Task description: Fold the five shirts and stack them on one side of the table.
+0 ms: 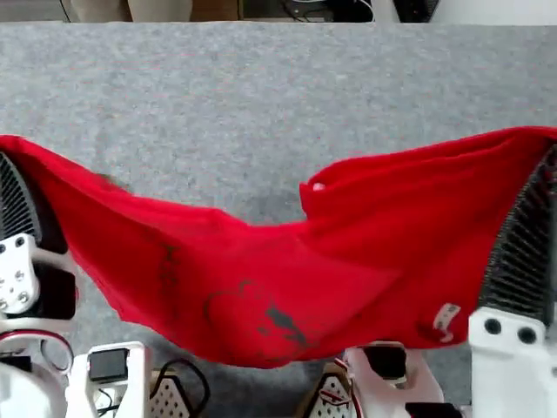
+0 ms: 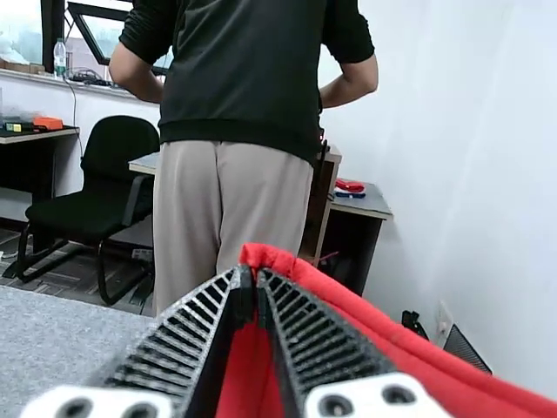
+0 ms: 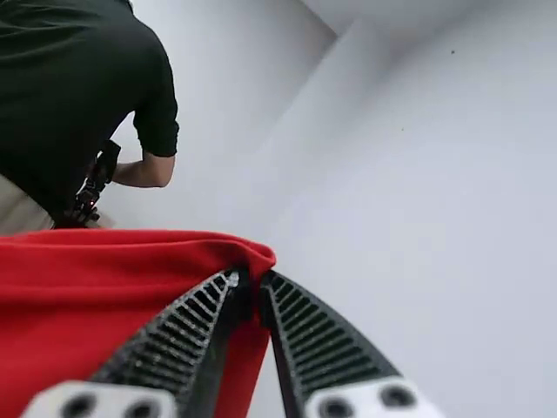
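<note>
A red shirt (image 1: 348, 252) with a dark print (image 1: 265, 318) and a white label (image 1: 446, 318) hangs stretched above the grey table (image 1: 261, 87). It sags in the middle, between the two arms. My left gripper (image 1: 10, 174) is at the left edge of the high view. In the left wrist view this gripper (image 2: 255, 272) is shut on a fold of the red shirt (image 2: 365, 322). My right gripper (image 1: 541, 178) is at the right edge. In the right wrist view it (image 3: 251, 279) is shut on the other end of the red shirt (image 3: 96, 296).
The white arm bases (image 1: 109, 374) and a black cable (image 1: 187, 374) sit along the table's near edge, under the hanging cloth. Grey felt runs from the shirt to the table's far edge.
</note>
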`<state>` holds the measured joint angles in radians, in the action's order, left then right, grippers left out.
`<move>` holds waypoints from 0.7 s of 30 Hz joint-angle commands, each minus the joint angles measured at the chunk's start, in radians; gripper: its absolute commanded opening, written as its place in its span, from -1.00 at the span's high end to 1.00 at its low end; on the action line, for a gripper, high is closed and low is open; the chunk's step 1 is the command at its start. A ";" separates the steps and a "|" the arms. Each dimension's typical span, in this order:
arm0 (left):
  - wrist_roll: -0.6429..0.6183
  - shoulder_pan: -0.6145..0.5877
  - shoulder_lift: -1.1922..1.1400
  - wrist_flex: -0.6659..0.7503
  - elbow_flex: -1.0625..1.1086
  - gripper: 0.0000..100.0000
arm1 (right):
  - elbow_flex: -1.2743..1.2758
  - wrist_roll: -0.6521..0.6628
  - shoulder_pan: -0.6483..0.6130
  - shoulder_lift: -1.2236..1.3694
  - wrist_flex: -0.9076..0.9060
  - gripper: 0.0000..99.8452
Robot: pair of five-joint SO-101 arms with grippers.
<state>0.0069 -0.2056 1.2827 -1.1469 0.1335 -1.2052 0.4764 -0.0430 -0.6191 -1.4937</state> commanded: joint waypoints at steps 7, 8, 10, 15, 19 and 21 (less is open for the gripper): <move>-0.002 -0.003 0.001 0.008 0.127 0.96 | 0.259 -0.009 -0.005 -0.004 0.124 0.99; -0.002 -0.003 0.001 0.008 0.147 0.96 | 0.286 -0.009 -0.005 -0.005 0.133 0.99; -0.002 -0.003 0.001 0.028 0.195 0.96 | 0.331 -0.009 -0.007 -0.004 0.147 0.99; -0.002 -0.003 -0.001 0.183 0.379 0.96 | 0.479 -0.009 -0.008 -0.004 0.183 0.99; -0.002 -0.003 -0.010 0.345 0.548 0.96 | 0.619 -0.005 -0.008 -0.004 0.242 0.99; -0.002 -0.003 -0.010 0.454 0.646 0.96 | 0.677 -0.003 -0.008 -0.004 0.275 0.99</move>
<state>0.0069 -0.2056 1.2766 -0.8370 0.6720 -0.5946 0.4764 -0.0430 -0.6130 -1.2774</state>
